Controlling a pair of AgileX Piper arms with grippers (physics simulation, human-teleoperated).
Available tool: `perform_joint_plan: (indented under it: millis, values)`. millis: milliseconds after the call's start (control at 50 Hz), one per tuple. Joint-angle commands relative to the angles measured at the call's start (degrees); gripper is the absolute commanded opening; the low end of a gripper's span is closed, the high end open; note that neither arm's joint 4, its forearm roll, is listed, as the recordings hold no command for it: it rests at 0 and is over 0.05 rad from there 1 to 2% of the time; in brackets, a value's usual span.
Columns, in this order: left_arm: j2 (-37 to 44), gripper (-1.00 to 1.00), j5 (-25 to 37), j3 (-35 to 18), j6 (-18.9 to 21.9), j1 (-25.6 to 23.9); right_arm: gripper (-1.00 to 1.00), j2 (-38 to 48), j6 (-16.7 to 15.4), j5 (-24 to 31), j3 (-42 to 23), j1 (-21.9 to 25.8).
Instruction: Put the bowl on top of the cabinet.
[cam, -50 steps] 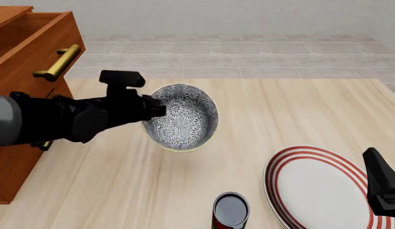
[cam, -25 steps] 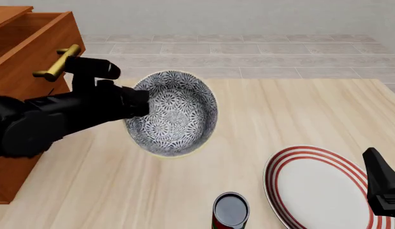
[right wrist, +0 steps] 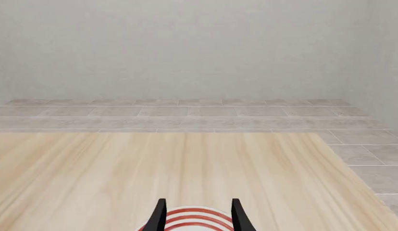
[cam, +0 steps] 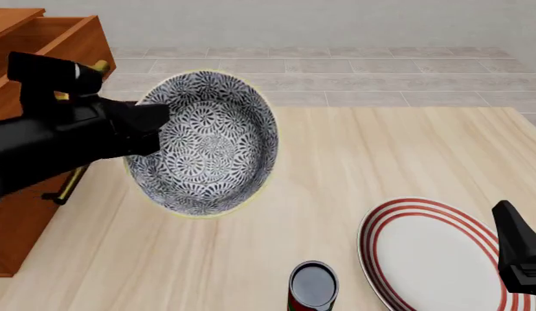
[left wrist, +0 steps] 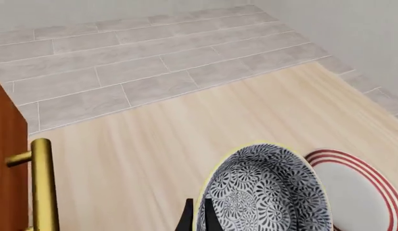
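Note:
The bowl (cam: 208,142), white with a dense dark floral pattern and a yellowish rim, hangs above the table, tilted so its inside faces the front camera. My left gripper (cam: 160,126) is shut on its left rim. In the left wrist view the bowl (left wrist: 266,195) fills the lower middle, with my fingertips (left wrist: 189,219) pinching its edge. The reddish-brown cabinet (cam: 26,78) with brass handles stands at the far left; the bowl is to its right, about level with its top drawer. My right gripper (right wrist: 197,214) is open, low at the near right over the plate.
A flat white plate with red rings (cam: 436,256) lies at the near right, under the right gripper. A dark can (cam: 313,285) stands at the front edge, left of the plate. A brass handle (left wrist: 42,187) sticks out from the cabinet beside the left arm.
My left gripper has lifted the bowl up and to the left, toward the cabinet, and the bowl now looks larger. The right arm has not moved.

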Motion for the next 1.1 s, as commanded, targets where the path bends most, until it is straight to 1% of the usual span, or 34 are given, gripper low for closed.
perform_joint_plan:
  millis: [20,40,60,100,120,160,180,200,220,260,300,320,340,360,380,400,420,440,460,480,620,660,700,740,780,800,980,1100]
  values:
    - [-8.07,-1.00,3.11,-1.18,2.37,2.41,1.00,0.00,-0.01,0.00,0.00,-0.01]
    - [-8.92,-1.00,3.22,-1.28,3.13,2.47,1.00,0.00,0.00,0.00,0.00,0.00]
    - [-8.87,-1.00,3.95,-1.62,2.75,2.49,1.00,0.00,0.01,0.00,0.00,-0.01]
    - [-9.37,-1.00,4.71,-2.34,4.50,4.45,1.00,-0.01,-0.01,0.00,0.00,-0.01]
    - [-10.27,-1.00,5.07,-2.60,3.38,4.19,1.00,-0.01,-0.01,0.00,0.00,-0.01]
    - [-10.48,-1.00,5.38,-2.76,3.73,4.44,1.00,0.01,0.00,0.00,0.00,-0.01]
    - [-11.69,-1.00,5.75,-2.75,4.45,4.67,1.00,0.00,0.00,0.00,0.00,0.00]
    - [-11.25,-1.00,6.53,-3.24,7.56,6.50,1.00,0.00,0.00,0.00,0.00,-0.01]
    - [-12.13,-1.00,6.78,-3.14,5.48,4.94,1.00,0.00,0.02,0.00,0.00,-0.01]
    - [-13.84,-1.00,6.83,-3.10,5.84,5.90,1.00,0.00,0.00,0.00,0.00,-0.01]
    - [-14.26,-1.00,7.52,-3.45,5.52,5.80,1.00,0.01,-0.02,0.00,0.00,0.00]
    - [-15.08,-1.00,7.64,-3.53,5.18,6.92,1.00,0.00,0.01,0.00,0.00,-0.01]
    - [-15.28,-1.00,7.81,-3.55,7.80,7.71,1.00,-0.01,-0.01,0.00,0.00,-0.01]
    - [-16.60,-1.00,7.75,-3.32,6.62,7.36,1.00,0.00,0.02,0.00,0.00,-0.01]
    - [-16.98,-1.00,7.92,-3.44,6.59,9.09,1.00,0.00,-0.01,0.00,0.00,0.00]
    - [-16.98,-1.00,7.92,-3.44,6.59,9.09,1.00,0.01,-0.01,0.00,0.00,0.00]
    - [-17.68,-1.00,8.23,-3.34,7.42,7.95,1.00,0.01,-0.01,0.00,0.00,0.00]
    - [-17.91,-1.00,8.30,-3.64,7.13,8.73,1.00,-0.01,0.01,0.00,0.00,-0.01]
    - [-18.25,-1.00,8.80,-3.56,6.92,8.44,1.00,0.01,0.05,0.00,0.00,0.00]
    - [-19.20,-1.00,8.80,-3.52,7.20,9.05,1.00,-0.43,0.06,6.03,-5.59,0.25]
    - [-20.86,-1.00,9.80,-4.00,6.94,9.25,1.00,-0.42,0.06,6.23,-5.78,0.25]
    - [-21.76,-1.00,10.00,-4.22,6.37,9.89,1.00,-0.42,0.06,6.21,-5.75,0.25]
    - [-22.70,-1.00,10.07,-4.61,5.63,11.70,1.00,-0.42,0.05,6.24,-5.78,0.25]
    - [-22.55,-1.00,10.50,-4.69,5.62,11.03,1.00,-0.42,0.05,6.32,-5.86,0.25]
    - [-23.80,-1.00,10.28,-4.71,5.94,12.14,1.00,-0.42,0.05,6.32,-5.86,0.25]
    - [-23.53,-1.00,10.74,-4.93,5.74,11.58,1.00,-0.42,0.05,6.35,-5.89,0.25]
    - [-25.31,-1.00,12.55,-6.75,4.99,12.68,1.00,-0.42,0.05,6.39,-5.93,0.24]
    - [-26.60,-1.00,14.11,-8.03,5.59,11.80,1.00,-0.42,0.05,6.26,-5.80,0.25]
